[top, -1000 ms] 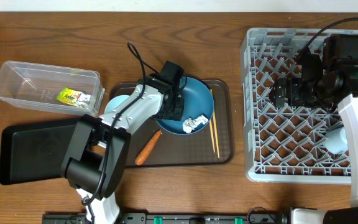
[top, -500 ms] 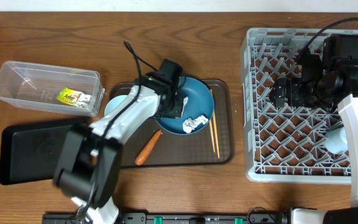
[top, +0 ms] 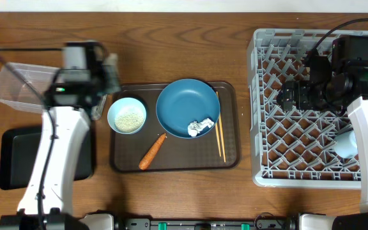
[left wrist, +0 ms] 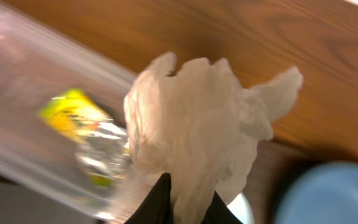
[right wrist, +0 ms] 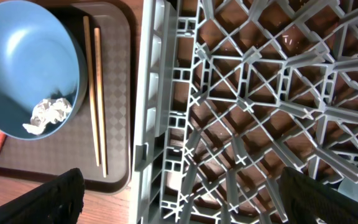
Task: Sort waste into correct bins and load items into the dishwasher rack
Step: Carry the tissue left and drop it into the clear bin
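Holding a crumpled white tissue (left wrist: 197,130) in my left pincer (left wrist: 185,199), I am up by the end of the clear tub (top: 15,86) that is nearest the brown tray (top: 123,163). My two fingers are squeezed close on the bottom of the tissue, and the rest puffs out above them. Inside the tub lies a green-yellow wrapper (left wrist: 73,112).

I think this tissue is very light and very soft. It squashes flat, so a small pinch is enough. It could tear, or slide out if I grab only a thin corner. The bunched-up middle is the best place to hold it. It may also stick to my fingers when I let go, so I should be right over the tub.

A second tissue (top: 200,126) sits on the dark blue plate (top: 181,102). It looks just as soft, and I would pinch its fat middle too. An orange carrot (top: 152,151) lies on the brown tray, near a small bowl of rice (top: 127,115) and the wooden chopsticks (top: 220,134).

My right pincer (right wrist: 179,183) is spread wide with nothing in it. It hangs over the edge of the grey rack (right wrist: 241,93), above the surface.
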